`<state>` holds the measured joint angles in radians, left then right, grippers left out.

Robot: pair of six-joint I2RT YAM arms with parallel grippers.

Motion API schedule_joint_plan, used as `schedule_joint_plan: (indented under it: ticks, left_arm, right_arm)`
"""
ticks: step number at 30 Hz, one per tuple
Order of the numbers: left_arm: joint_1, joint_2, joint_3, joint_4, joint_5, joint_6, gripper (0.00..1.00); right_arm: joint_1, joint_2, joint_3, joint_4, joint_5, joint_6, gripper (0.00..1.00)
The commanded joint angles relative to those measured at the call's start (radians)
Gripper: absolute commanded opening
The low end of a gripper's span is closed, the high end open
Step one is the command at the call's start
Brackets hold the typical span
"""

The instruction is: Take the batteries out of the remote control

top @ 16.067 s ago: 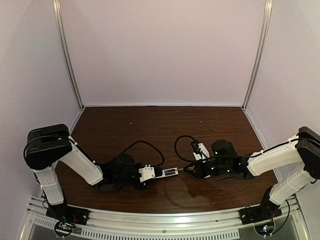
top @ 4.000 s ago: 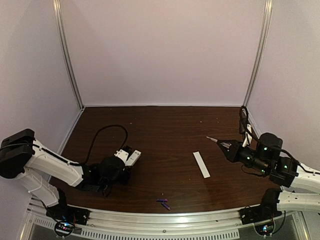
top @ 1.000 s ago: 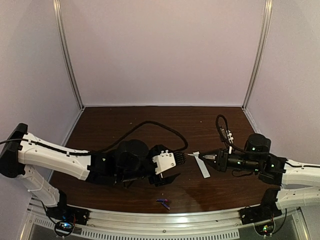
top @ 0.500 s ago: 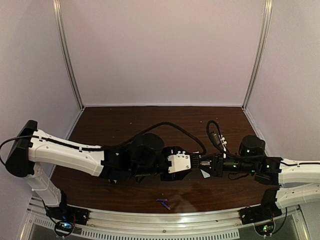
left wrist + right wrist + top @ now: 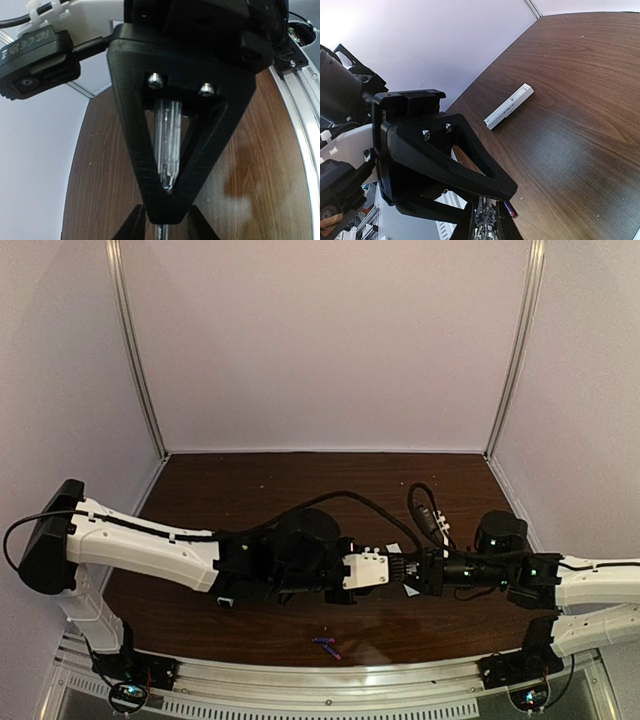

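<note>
The slim clear-handled metal screwdriver [image 5: 165,150], pinched by the right hand [image 5: 486,222], is best clamped squarely by the spread left hand [image 5: 161,227] before release.

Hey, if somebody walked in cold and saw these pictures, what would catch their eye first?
The right gripper and left gripper meet nose to nose in the middle, the right holding a clear-handled screwdriver out to the left. In the right wrist view the white remote control lies flat on the wooden table beyond them, and two small purple batteries sit near the table's front edge.
</note>
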<state>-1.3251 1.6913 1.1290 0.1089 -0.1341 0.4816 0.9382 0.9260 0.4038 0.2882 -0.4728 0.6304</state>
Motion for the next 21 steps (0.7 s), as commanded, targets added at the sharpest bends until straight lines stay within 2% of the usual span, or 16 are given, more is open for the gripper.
schedule_joint_plan:
  ticks: [1, 5, 9, 10, 11, 16, 19, 21]
  left_arm:
    - [-0.002, 0.02, 0.031, -0.001, 0.003, 0.005, 0.29]
    - [-0.002, 0.028, 0.038, -0.001, 0.003, 0.005, 0.24]
    - [-0.002, 0.028, 0.041, -0.002, 0.004, 0.005, 0.14]
    - [-0.001, 0.029, 0.043, -0.002, 0.005, 0.005, 0.1]
    - [-0.002, 0.031, 0.044, -0.002, 0.003, 0.005, 0.0]
    - [-0.002, 0.038, 0.046, -0.007, -0.019, -0.005, 0.0]
    - [-0.002, 0.038, 0.043, -0.017, -0.029, -0.023, 0.0]
    - [-0.002, 0.036, 0.04, -0.024, -0.039, -0.042, 0.0]
  right_arm:
    - [0.009, 0.004, 0.028, 0.009, -0.006, -0.016, 0.0]
    - [0.011, 0.01, 0.029, 0.006, -0.005, -0.018, 0.0]
    - [0.014, 0.015, 0.031, 0.003, -0.001, -0.021, 0.0]
    - [0.015, 0.014, 0.033, 0.002, 0.001, -0.021, 0.0]
    - [0.014, 0.016, 0.033, 0.001, 0.001, -0.021, 0.0]
    - [0.016, 0.016, 0.033, -0.002, 0.008, -0.024, 0.02]
    - [0.016, 0.012, 0.031, 0.003, 0.006, -0.03, 0.13]
    - [0.016, 0.004, 0.025, 0.007, 0.008, -0.032, 0.31]
